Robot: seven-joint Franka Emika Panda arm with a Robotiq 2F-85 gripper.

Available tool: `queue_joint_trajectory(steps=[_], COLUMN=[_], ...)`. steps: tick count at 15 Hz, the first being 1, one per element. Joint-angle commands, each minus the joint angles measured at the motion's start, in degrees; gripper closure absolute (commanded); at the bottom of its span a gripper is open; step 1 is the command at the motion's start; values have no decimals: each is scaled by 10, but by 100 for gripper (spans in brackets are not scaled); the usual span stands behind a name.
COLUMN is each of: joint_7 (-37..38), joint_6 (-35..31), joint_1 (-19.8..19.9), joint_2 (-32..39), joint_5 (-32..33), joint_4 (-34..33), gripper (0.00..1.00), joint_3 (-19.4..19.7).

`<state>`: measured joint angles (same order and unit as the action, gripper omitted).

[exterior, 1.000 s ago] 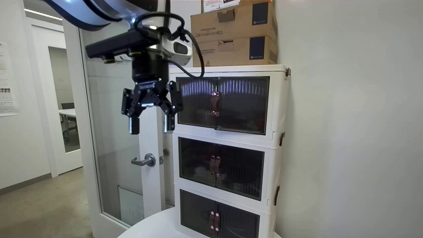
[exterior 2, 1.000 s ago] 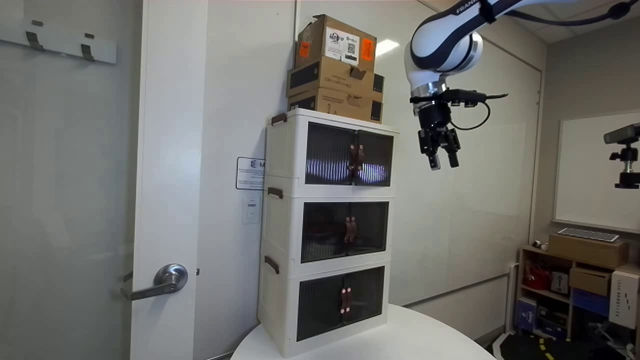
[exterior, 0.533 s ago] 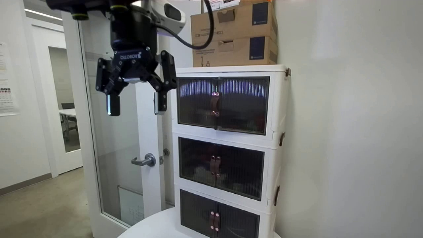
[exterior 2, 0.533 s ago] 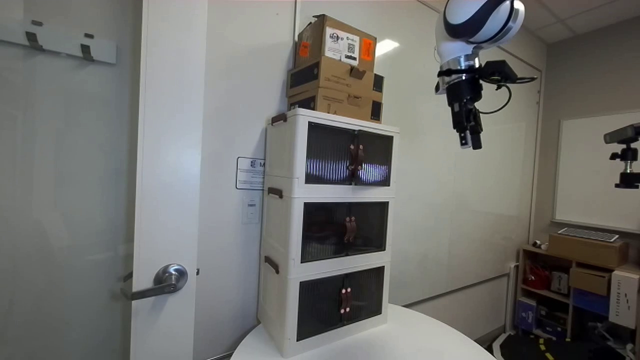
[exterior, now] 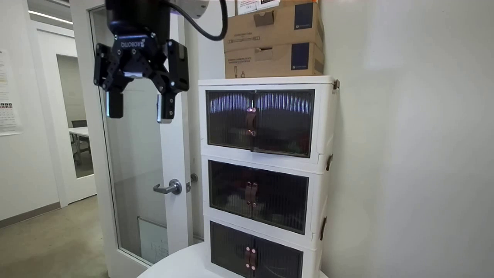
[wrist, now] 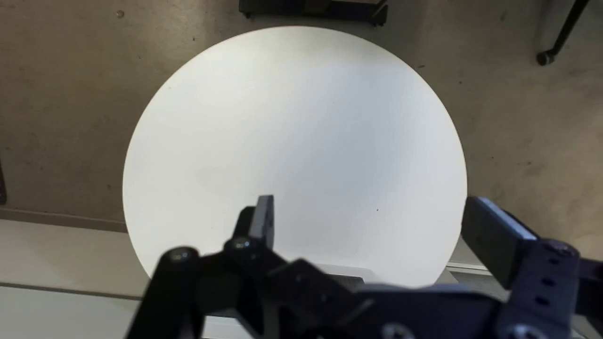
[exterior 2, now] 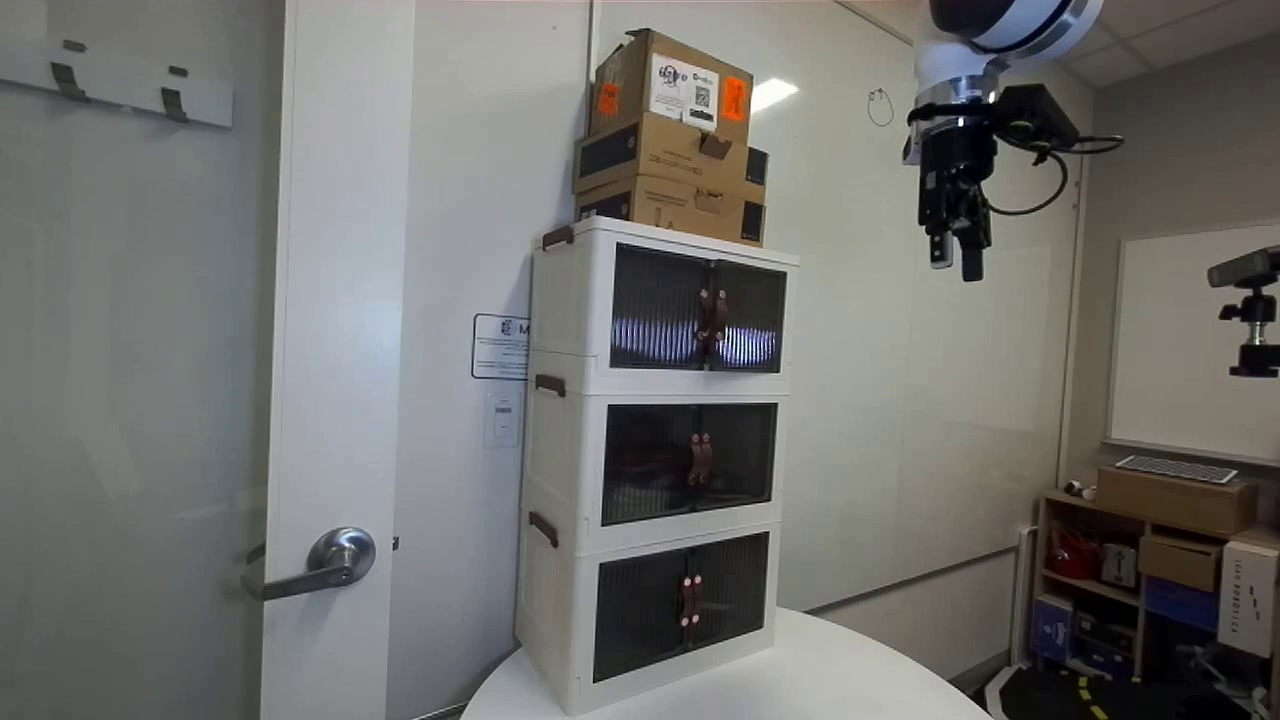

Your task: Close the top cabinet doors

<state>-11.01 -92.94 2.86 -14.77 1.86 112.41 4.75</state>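
The gripper (exterior: pixel 139 116) hangs empty and spread wide. At its three o'clock in an exterior view, the top cabinet doors (exterior: pixel 266 122) look nearly closed — most seems done, perhaps a final nudge remaining to seat them flush.

One cabinet (exterior 2: pixel 565 310), two top doors (exterior 2: pixel 685 305) and four lower doors (exterior 2: pixel 645 465) on its front, three boxes (exterior 2: pixel 680 160) atop it, one table (exterior 2: pixel 850 670) under it, my one gripper (exterior: pixel 139 117) apart from it.
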Motion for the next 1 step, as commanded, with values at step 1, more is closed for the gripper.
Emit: queue_joint_trajectory(steps=[1], joint_7=[1], joint_6=[1], joint_1=[-1], joint_2=[1], joint_5=[0], joint_4=[-1], gripper=[0], joint_3=[1])
